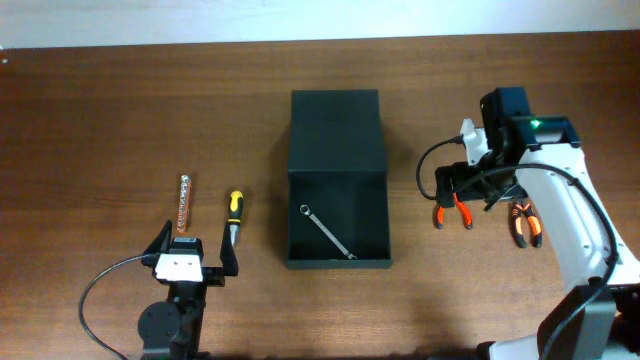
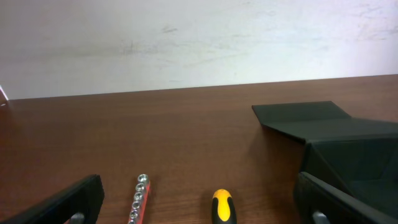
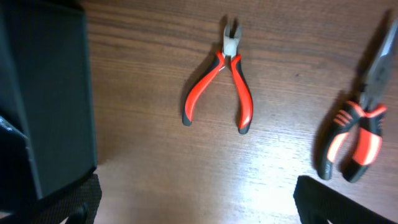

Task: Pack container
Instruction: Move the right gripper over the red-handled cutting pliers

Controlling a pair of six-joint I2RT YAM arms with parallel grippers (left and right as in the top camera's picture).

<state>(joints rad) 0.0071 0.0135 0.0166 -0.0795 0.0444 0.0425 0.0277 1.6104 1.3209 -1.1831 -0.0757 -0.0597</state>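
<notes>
The container [image 1: 365, 215] sits in the middle of the bench [image 1: 100, 110]. Its lid [image 1: 336, 130] is folded back flat toward the far edge, so the mouth faces straight up and can be loaded from above. One wrench [image 1: 327, 231] already lies slantwise on its floor, with most of the floor bare around it.

The right end effector [image 3: 199, 205] hovers with fingers wide apart and gripping nothing. It is above the red pliers [image 3: 219, 87], which lie just right of the container with their handles pointing to the near edge. That pose suggests a straight drop onto these pliers as the step in hand. The long-nose pliers [image 3: 357, 137] lie farther toward the right edge, apart from the red pair, so there is room to close on one tool without nudging the other. The container wall is close on the left, so that side is the tighter one.

The left end effector [image 1: 196, 250] is raised near the near edge on the left, fingers spread and empty. It points at a screwdriver [image 1: 233, 215] and a socket rail [image 1: 184, 202], which lie side by side, not touching. The strip of bench between the screwdriver and the container looks open for carrying across. The far left corner also shows only wood.
</notes>
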